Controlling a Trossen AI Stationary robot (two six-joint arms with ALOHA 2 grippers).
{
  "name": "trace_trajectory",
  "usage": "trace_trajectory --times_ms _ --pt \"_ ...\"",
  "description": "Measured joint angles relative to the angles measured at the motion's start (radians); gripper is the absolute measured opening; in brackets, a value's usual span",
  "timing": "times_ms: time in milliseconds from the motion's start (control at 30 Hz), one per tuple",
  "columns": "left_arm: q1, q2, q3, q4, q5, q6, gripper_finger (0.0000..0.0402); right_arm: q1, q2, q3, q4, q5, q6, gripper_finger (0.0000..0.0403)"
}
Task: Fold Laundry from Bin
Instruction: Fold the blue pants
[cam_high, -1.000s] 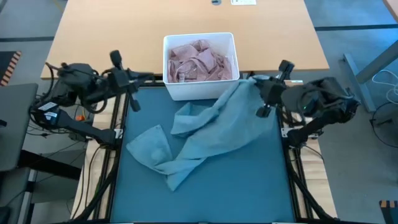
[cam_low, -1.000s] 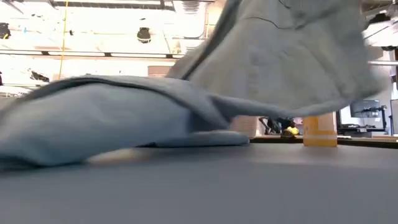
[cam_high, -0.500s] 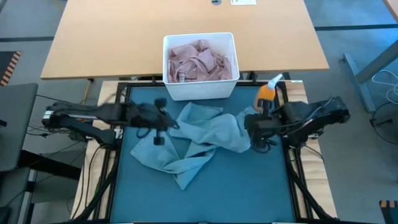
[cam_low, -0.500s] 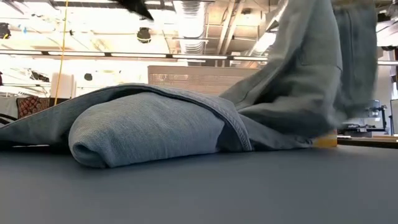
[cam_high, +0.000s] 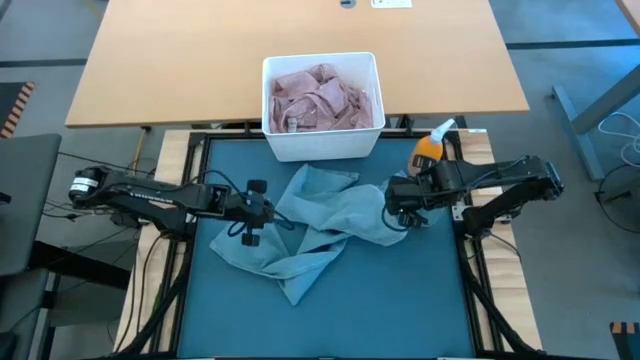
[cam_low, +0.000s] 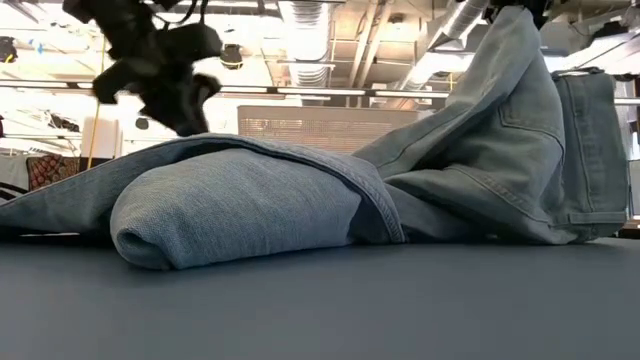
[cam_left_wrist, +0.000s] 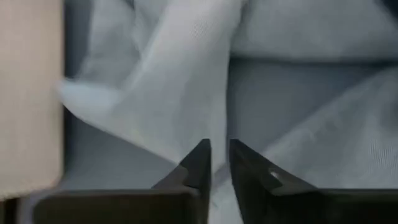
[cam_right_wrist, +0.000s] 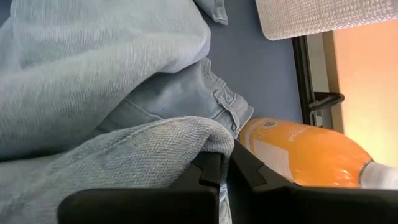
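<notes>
Jeans (cam_high: 320, 225) now bunched lower on mat, right claw (cam_high: 395, 208) clamped on them, left claw (cam_high: 262, 212) newly slightly apart.

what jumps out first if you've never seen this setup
The crumpled jeans heaped mid-mat, with a dark arm reaching in from each side. The right claw pinches the jeans' right edge and lifts it, while the left claw sits at their left edge. Behind them stands a white bin full of pink cloth, and an orange bottle by the mat's right far corner.
</notes>
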Motion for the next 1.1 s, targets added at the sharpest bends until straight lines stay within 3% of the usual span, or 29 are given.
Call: trace_trajectory --times_ms 300,433,600,733,933,1100 --pt "0.000 0.141 -0.060 0.130 -0.042 -0.006 0.0201 -0.025 0.000 0.000 0.008 -0.012 -0.020 0.0026" --pt "0.000 0.235 -0.060 0.212 -0.129 0.004 0.0225 -0.023 0.000 0.000 0.008 -0.015 -0.020 0.0026" --pt "0.000 0.346 -0.046 0.237 -0.242 0.011 0.0226 -0.023 0.000 0.000 0.007 -0.015 -0.020 0.0026" --pt "0.000 0.416 -0.014 0.230 -0.341 -0.002 0.0189 -0.023 0.000 0.000 0.006 -0.015 -0.027 0.0027" --pt "0.003 0.436 0.052 0.196 -0.520 0.072 0.0021 -0.024 0.000 0.003 -0.011 -0.015 -0.027 0.0027" --pt "0.033 0.392 0.164 0.012 -0.710 0.161 0.0003 -0.029 0.001 0.057 -0.035 0.075 -0.018 0.0027"
